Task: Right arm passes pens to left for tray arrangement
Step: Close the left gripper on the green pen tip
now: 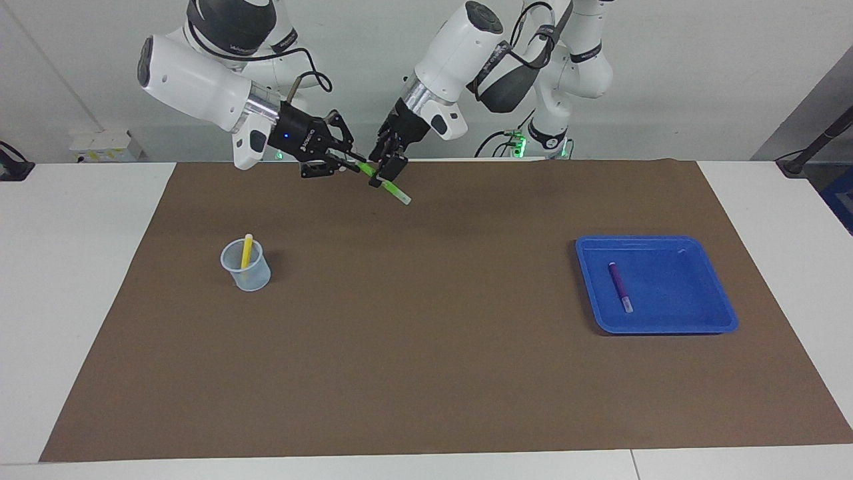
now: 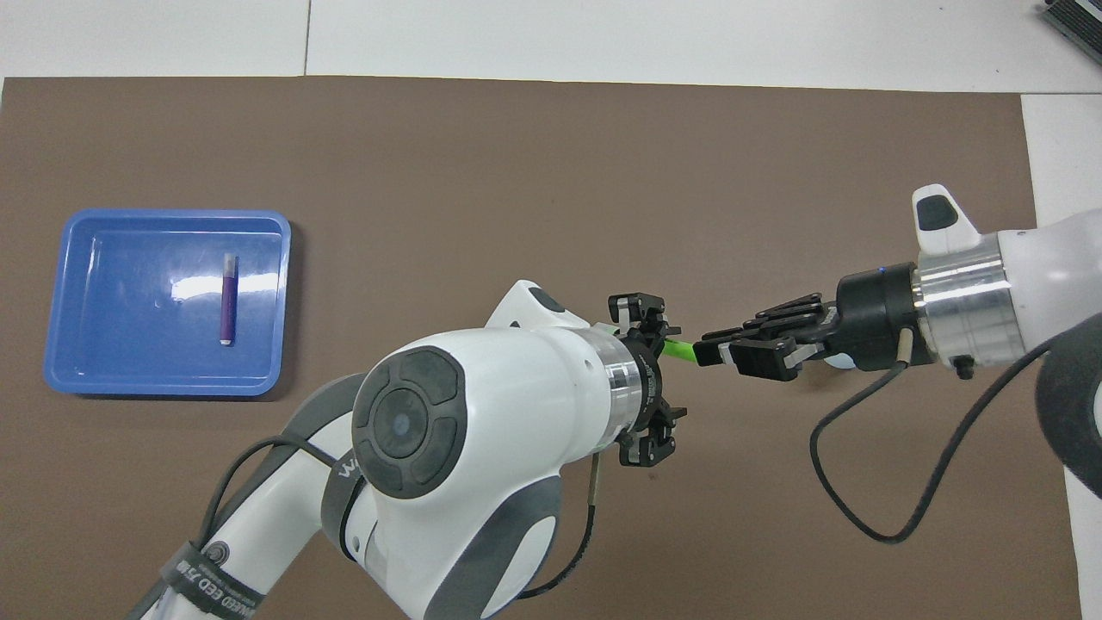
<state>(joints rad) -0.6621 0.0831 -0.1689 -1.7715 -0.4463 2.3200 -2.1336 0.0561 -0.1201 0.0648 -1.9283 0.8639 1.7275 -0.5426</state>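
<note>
Overhead, the grippers hide most of the green pen [image 1: 388,185]. Right gripper [image 1: 356,162] clamps the pen's upper end, high over the brown mat [image 1: 426,373]. Left fingers straddle the pen; contact unclear. Purple pen [image 1: 620,287] lies in the blue tray [image 1: 723,313]; yellow pen [image 1: 247,250] stands in the cup [image 1: 246,270].
</note>
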